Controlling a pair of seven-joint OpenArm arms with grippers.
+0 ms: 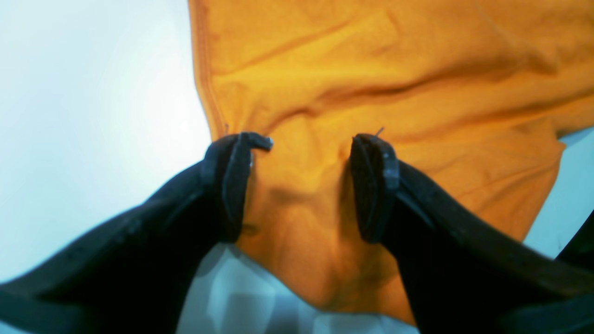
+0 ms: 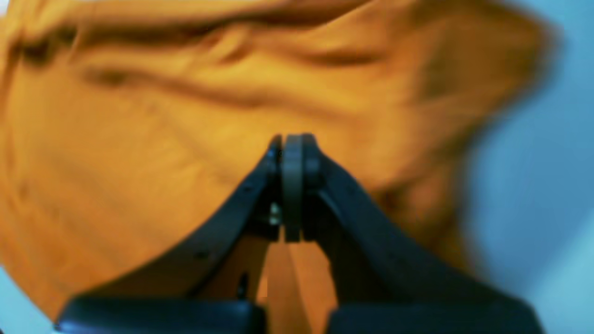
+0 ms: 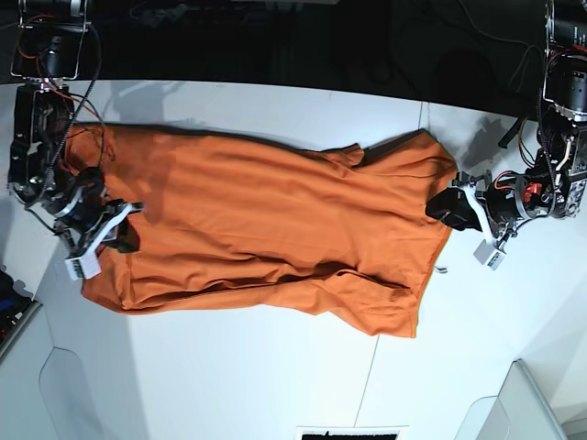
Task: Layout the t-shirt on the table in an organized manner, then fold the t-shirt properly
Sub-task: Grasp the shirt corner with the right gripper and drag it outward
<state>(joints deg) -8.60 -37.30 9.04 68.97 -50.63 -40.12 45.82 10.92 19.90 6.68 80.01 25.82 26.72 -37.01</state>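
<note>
Shirt: orange, spread lengthwise on white tabletop, wrinkled, one sleeve flared toward the near edge.
Left hand: at shirt's end on base view's right; fingers apart, straddling a bunched fold near the edge, fabric between them.
Right hand: at the opposite end, over the cloth; fingers pressed together; whether fabric is pinched, cannot tell.

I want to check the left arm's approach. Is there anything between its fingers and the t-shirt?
Nothing visible is in the way. The open left gripper has its fingers directly over the t-shirt edge, with only fabric and bare table around them.
</note>
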